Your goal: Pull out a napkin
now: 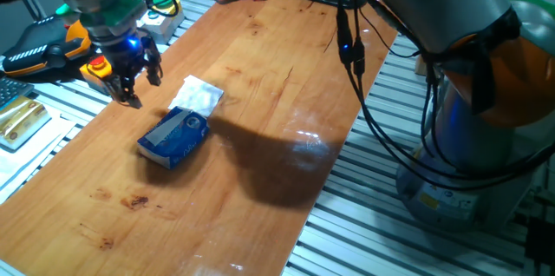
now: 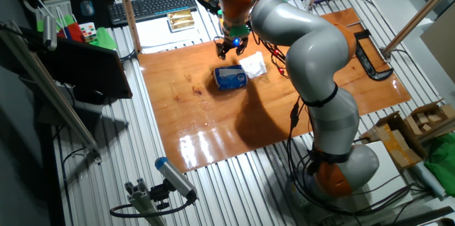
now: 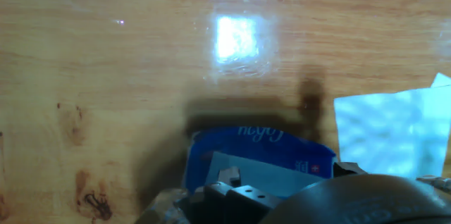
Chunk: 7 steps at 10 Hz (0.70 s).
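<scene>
The claw (image 1: 135, 79) is hanging above the wooden worktop (image 1: 260, 128), just beside the blue pack (image 1: 174, 137) and clear of it, its fingers spreading apart and gripping nothing. The napkin (image 1: 198, 95) is lying on the worktop, touching the pack's far end. In the hand view, the pack (image 3: 257, 157) is sitting low in frame with the napkin (image 3: 391, 129) at the right.

Napkin (image 2: 254, 65) beside blue pack (image 2: 230, 78), fingers (image 2: 221, 50) above.
</scene>
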### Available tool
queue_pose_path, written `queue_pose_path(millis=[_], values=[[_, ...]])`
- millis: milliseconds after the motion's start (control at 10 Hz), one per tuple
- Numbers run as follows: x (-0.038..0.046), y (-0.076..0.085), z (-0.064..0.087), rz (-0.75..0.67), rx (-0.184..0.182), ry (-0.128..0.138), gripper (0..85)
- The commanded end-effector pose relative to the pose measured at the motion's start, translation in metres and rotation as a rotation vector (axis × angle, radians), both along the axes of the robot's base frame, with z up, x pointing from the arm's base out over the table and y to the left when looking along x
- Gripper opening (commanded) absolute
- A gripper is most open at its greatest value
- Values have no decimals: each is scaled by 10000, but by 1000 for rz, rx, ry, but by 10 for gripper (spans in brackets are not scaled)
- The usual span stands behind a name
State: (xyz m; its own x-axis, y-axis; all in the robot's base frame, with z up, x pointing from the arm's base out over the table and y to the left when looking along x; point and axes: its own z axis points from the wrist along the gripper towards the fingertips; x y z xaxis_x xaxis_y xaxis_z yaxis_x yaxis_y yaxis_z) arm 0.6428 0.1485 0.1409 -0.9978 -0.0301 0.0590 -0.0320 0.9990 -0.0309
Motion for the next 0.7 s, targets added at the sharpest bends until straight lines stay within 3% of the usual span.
queue_pose_path(millis=[0,200,300,400,600], values=[[-10,8,-15,-2,3,1,677],[-70,-7,-86,-24,5,-4,673],[-102,-16,-127,-55,4,15,673],[-126,-32,-158,-72,4,10,673],[-120,-31,-181,-99,-3,10,677]])
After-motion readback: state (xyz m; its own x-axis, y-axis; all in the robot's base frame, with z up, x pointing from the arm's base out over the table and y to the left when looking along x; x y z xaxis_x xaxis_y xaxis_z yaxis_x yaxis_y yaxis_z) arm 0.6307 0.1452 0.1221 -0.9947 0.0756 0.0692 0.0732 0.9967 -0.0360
